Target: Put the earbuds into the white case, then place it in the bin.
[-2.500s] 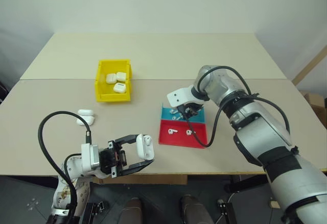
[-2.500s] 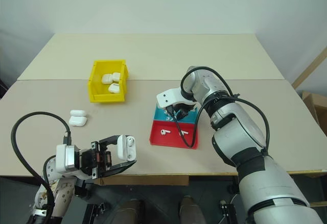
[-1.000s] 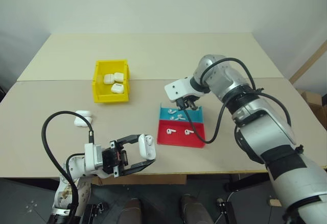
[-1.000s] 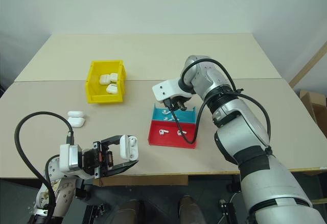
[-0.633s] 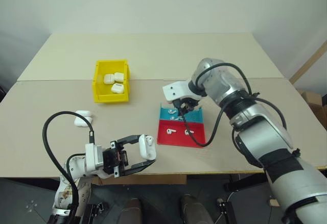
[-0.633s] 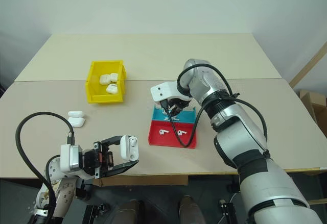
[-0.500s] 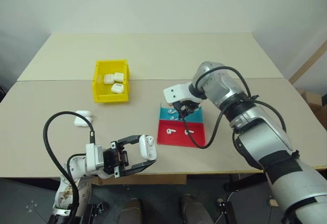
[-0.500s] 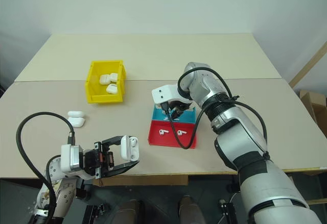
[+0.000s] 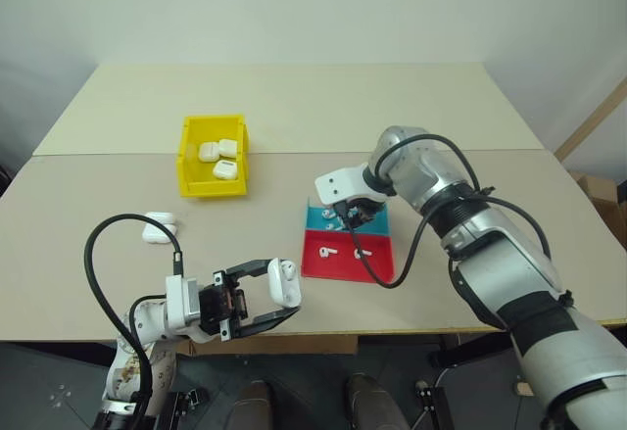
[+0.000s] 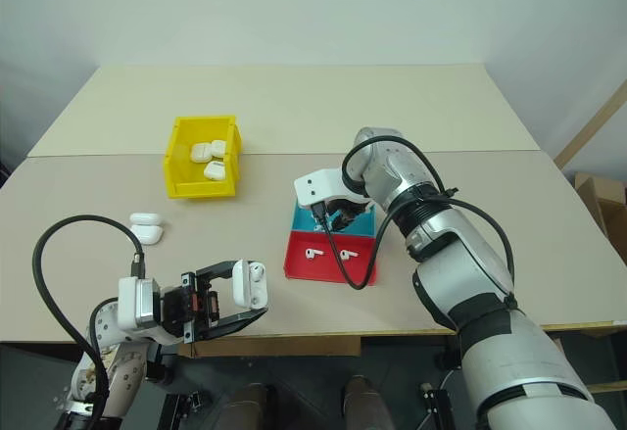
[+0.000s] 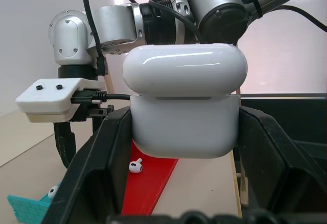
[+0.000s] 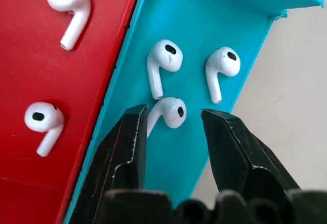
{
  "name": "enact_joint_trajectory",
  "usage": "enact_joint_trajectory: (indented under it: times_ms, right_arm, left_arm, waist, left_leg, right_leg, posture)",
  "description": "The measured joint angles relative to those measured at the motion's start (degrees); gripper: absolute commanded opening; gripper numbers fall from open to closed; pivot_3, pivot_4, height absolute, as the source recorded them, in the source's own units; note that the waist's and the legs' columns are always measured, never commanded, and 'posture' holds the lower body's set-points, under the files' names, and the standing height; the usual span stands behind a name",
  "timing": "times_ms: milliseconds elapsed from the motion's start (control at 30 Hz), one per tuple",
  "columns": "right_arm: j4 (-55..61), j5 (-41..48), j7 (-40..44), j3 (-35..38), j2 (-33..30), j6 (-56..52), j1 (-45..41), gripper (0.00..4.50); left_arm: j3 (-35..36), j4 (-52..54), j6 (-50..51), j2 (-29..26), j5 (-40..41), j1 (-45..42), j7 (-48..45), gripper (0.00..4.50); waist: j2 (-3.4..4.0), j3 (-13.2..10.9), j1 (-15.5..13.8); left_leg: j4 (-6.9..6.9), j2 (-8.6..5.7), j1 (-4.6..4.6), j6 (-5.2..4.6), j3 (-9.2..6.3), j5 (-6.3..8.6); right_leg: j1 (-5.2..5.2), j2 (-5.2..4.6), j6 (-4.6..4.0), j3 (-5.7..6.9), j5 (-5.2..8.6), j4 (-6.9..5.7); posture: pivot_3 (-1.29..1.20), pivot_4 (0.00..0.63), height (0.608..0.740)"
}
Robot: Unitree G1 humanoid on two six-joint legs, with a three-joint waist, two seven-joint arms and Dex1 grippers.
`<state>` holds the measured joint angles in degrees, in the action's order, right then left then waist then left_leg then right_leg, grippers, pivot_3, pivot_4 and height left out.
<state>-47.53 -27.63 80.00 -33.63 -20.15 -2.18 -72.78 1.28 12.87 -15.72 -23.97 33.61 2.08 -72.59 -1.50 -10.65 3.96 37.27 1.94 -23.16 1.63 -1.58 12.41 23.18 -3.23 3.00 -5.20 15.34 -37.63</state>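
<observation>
Over blue tray half (image 12: 214, 25): right gripper (image 12: 171, 132) hovering, fingers parted around an earbud (image 12: 171, 113).
Left gripper (image 11: 184, 147): clamping white case (image 11: 185, 106).

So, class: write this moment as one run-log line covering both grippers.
left gripper: shut on white case | right gripper: open, over earbud in blue tray section | yellow bin: three cases inside

No readable text, label, brand, number or sign anywhere I look. Nothing legible from my end.
</observation>
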Motion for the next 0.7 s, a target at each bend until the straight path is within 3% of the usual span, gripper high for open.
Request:
enact_joint_trajectory:
  times_ms: [700]
  right_arm:
    - [-5.86, -1.49, -3.97, -0.56, -0.28, 4.25, -1.08, 2.07]
  left_arm:
    - [-0.36, -0.16, -0.57, -0.05, -0.78, 0.03, 1.11, 2.77]
  waist:
    - [0.0, 0.0, 0.02]
  left_leg:
    - [0.0, 0.0, 0.02, 0.0, 0.0, 0.0]
  right_leg:
    - [-0.01, 0.0, 0.0, -0.01, 0.0, -0.01]
  posture:
    - [0.0, 0.15, 0.74]
